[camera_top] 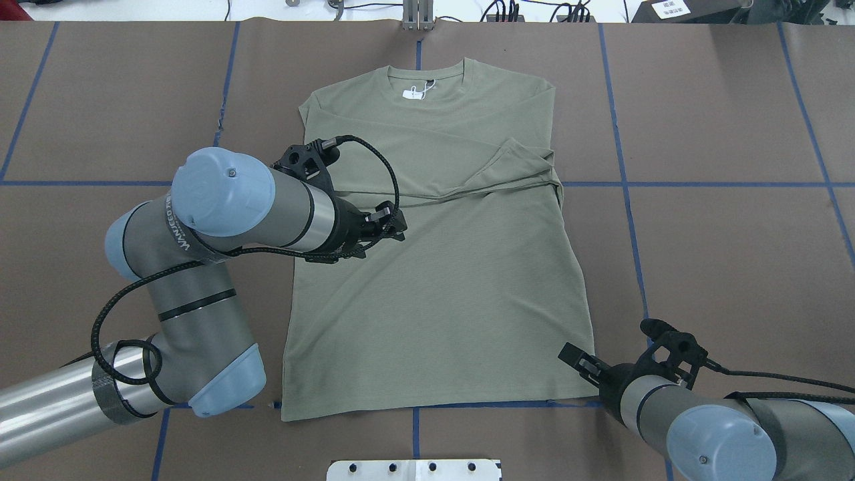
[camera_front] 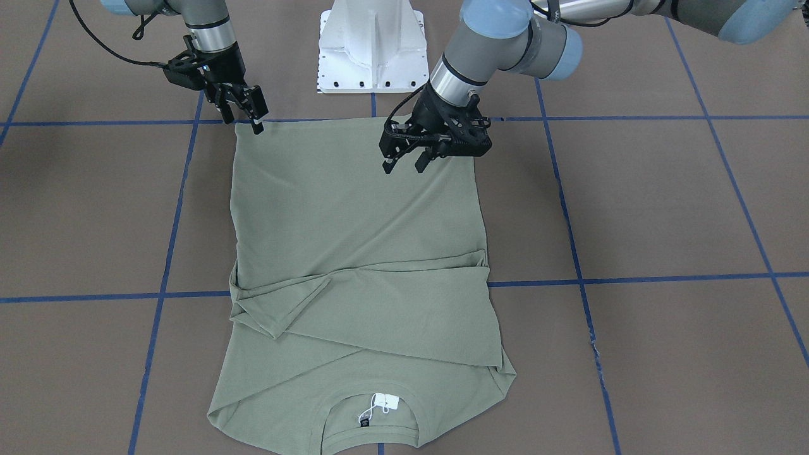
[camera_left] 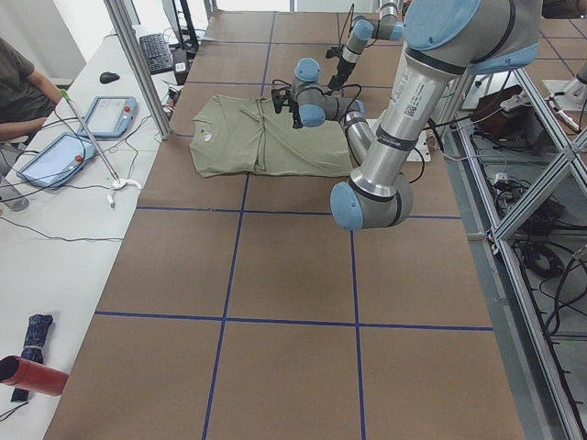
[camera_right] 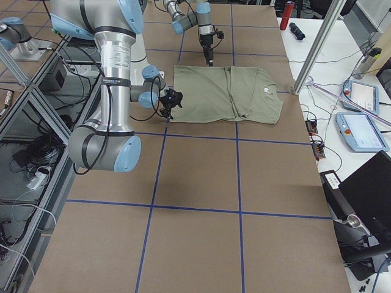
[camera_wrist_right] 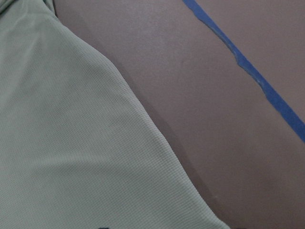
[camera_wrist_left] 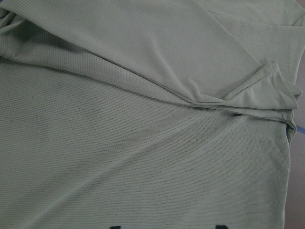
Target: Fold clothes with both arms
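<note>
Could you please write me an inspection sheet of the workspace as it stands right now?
Surface: brown table marked with a blue tape grid, lying flat.
Job's things: green shirt lies flat, sleeves folded across the chest, collar away from the robot, white tag showing.
Clutter: nothing seen on the table.
Grippers: left gripper open, over the shirt's body; right gripper at a hem corner, open.
Cables: black cable loops over the shirt beside the left gripper; another runs to the right gripper.
Surroundings: white pedestal; side bench with tablets; a seated person.
</note>
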You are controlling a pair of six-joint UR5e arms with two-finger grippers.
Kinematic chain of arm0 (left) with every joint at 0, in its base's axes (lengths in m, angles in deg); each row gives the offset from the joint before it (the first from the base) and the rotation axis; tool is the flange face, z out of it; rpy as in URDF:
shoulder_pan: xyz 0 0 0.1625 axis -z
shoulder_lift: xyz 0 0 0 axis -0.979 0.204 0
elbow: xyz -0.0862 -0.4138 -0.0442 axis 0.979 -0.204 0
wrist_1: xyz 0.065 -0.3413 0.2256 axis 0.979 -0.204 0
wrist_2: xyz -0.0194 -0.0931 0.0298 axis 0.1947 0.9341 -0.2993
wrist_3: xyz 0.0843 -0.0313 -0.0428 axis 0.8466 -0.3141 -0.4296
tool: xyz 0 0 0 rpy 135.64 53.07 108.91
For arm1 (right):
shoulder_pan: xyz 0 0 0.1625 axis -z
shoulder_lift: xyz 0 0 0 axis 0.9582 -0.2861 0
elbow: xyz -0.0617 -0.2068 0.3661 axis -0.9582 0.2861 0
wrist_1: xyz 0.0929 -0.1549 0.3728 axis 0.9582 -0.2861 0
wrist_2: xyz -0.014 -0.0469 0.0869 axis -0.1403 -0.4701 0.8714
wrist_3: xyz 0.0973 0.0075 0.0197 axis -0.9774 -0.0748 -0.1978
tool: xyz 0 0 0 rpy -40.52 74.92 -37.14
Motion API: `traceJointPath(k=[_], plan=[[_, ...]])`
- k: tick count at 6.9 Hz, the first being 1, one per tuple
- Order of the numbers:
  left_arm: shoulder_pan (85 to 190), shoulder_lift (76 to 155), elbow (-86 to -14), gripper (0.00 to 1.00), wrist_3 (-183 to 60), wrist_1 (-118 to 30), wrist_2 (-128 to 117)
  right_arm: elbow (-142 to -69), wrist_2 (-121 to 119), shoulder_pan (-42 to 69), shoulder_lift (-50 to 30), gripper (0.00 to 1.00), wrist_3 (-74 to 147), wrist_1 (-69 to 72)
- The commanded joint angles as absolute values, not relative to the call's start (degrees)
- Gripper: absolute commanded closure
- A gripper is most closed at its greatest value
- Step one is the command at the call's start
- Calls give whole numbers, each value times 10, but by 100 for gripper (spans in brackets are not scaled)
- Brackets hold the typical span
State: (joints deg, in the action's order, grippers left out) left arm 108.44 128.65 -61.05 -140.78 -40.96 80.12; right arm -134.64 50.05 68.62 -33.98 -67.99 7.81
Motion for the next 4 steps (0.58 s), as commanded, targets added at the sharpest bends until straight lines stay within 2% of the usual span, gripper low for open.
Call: traceJointPath(k=[1, 4], plan=[[1084, 1281, -610, 27, -1414, -411, 800, -1331, 500, 694, -342, 11, -691, 76], [1083, 1281, -608, 27, -1415, -411, 800, -1328, 503, 706, -344, 13, -691, 64]])
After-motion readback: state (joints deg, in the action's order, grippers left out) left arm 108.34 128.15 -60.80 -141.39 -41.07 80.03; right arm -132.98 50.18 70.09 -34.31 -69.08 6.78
